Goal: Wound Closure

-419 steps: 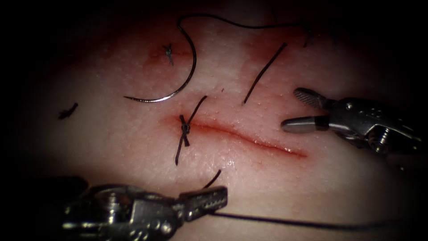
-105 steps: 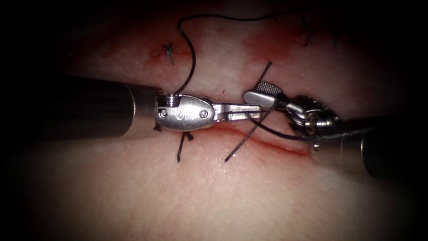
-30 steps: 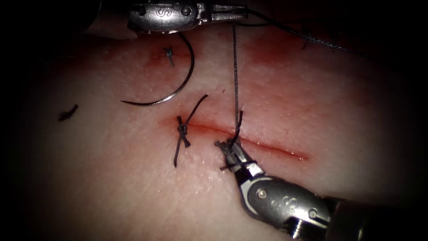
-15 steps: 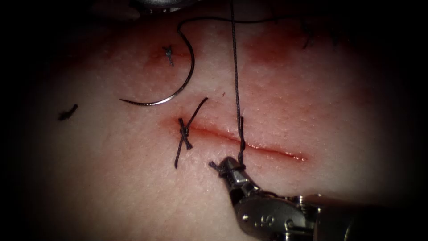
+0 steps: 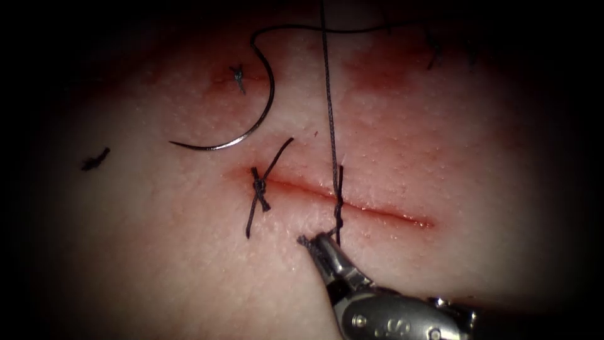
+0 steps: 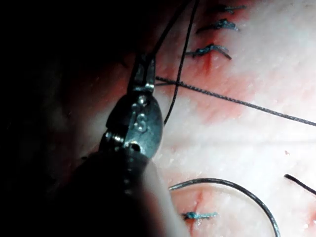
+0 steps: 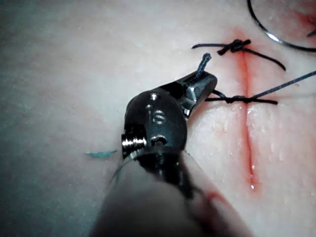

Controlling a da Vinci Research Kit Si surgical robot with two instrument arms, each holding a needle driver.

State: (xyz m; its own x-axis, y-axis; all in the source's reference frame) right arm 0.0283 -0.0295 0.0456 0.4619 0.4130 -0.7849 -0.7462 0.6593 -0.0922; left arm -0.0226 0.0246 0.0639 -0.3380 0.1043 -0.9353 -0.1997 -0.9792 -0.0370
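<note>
Since half a second ago your right tool [image 5: 314, 242] has slid slightly down and left, away from the cut [image 5: 352, 204], and the knot [image 5: 338, 214] it was drawing on now sits closer on the wound line. Your left tool, whose edge was showing at the top of the endoscope view then, has left that view.

Your right tool's jaws are clamped together on the short end of the thread [image 5: 328, 113], a frayed tip sticking out just past their point. The new knot lies just above and to the right of those jaws, on the cut, and the long strand runs straight up from it, taut, to the top of the endoscope view. In the right wrist view the same jaws [image 7: 200, 84] pinch that short end, the knot [image 7: 232, 99] close beside them.

Your left tool [image 6: 142, 74] appears in its own wrist view with jaws closed on the thread, the taut strand [image 6: 232, 100] leading away from their tip.

Neither tool holds the needle [image 5: 251, 119]. It lies loose on the tissue [image 5: 157, 252], not in it, well above and left of your right tool's jaws. An earlier tied stitch [image 5: 258, 184] sits at the cut's left end, between the needle and your right jaws. Red fluid [image 5: 377, 69] stains the tissue further up.
</note>
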